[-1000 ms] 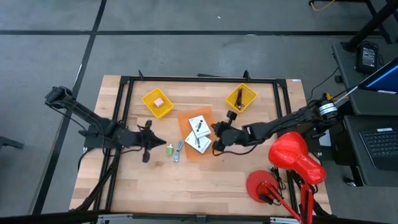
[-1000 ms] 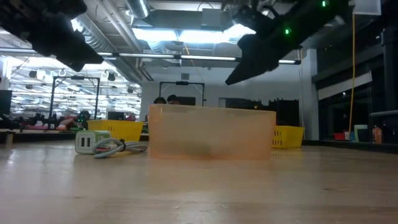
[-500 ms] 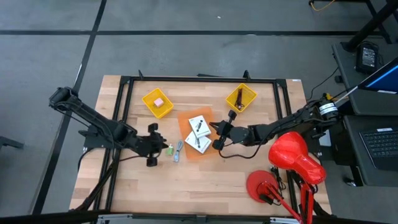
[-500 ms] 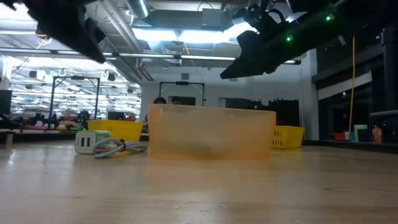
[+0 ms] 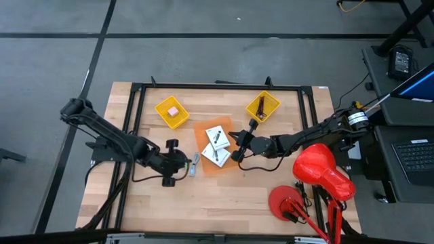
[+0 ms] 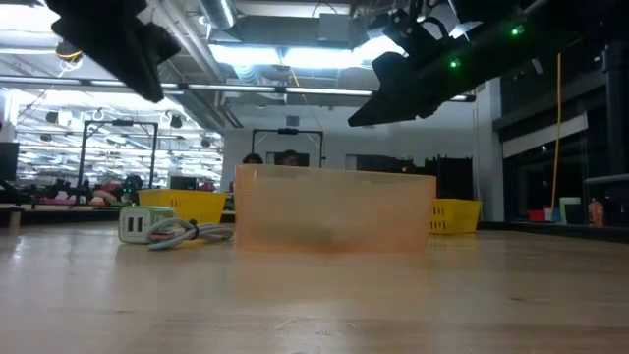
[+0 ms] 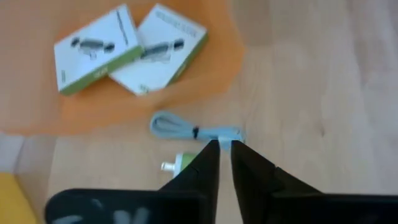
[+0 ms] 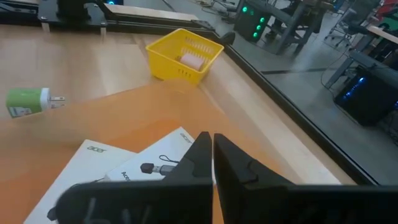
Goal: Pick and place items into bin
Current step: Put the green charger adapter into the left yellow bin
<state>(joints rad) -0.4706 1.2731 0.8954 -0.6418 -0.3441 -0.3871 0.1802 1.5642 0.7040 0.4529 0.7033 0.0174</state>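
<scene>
The left gripper (image 7: 225, 149) hangs over the bare wood just beside the orange bin (image 5: 203, 132). Its fingers (image 7: 205, 165) stand a narrow slit apart and hold nothing. Straight ahead of the tips, almost under them, lies the cable (image 7: 186, 129), a coiled blue-grey cord with its loop toward the bin and its plug end nearest the tips. Its long axis runs across the finger gap, roughly at right angles to the way the fingers point. The green plug (image 7: 177, 165) sits just to one side of the fingers, half hidden by one of them. In my judgement the coming move turns on this: the jaws must spread and come down astride the cable, and the left arm is clearly the nearer one for both loose items.

The right gripper (image 8: 212, 146) hovers above the bin with its fingers pressed together and empty. Below its tips lie the two cards (image 5: 216, 145), flat white boxes already in the bin, one overlapping the other. The word "acer" can be read on the nearer box (image 8: 99, 163); the smaller print and the drawing of a cable are too fine to read.

Well beyond the fingers stand two yellow baskets: one (image 5: 172, 112) holds a pink block (image 5: 173, 110), the other (image 5: 263, 107) a dark cord.
</scene>
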